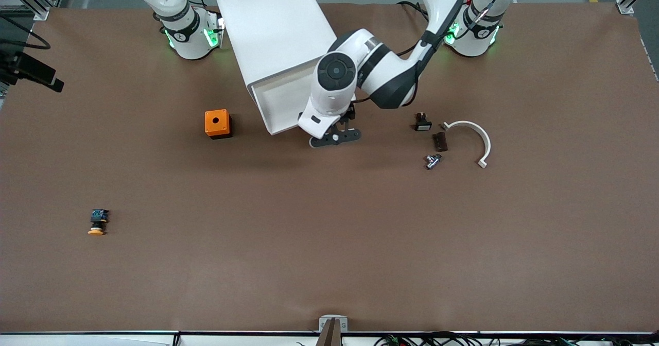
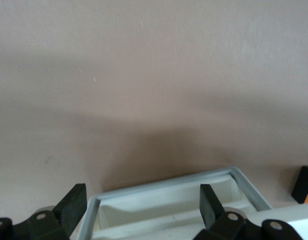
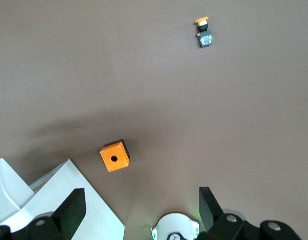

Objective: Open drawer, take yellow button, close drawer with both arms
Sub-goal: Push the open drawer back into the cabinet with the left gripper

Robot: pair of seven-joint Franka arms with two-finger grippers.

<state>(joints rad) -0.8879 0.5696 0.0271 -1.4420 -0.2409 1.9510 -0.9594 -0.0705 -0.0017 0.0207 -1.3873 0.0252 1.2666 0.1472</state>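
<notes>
A brown table [image 1: 329, 243] carries a white cabinet [image 1: 273, 32] with its top drawer [image 1: 280, 106] pulled out. The left gripper [image 1: 335, 137] hangs released at the drawer's front edge. The right gripper [image 3: 138, 210] waits high, fingers spread. The button [image 1: 97, 222] lies near the right arm's end, nearer the camera than the orange cube [image 1: 217, 123].

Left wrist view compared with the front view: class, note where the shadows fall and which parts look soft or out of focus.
Left wrist view: a broad dark shadow lies on the brown table above the open drawer; the left tool's fingers look soft. Front view: evenly lit, with a faint shadow under the left tool.
</notes>
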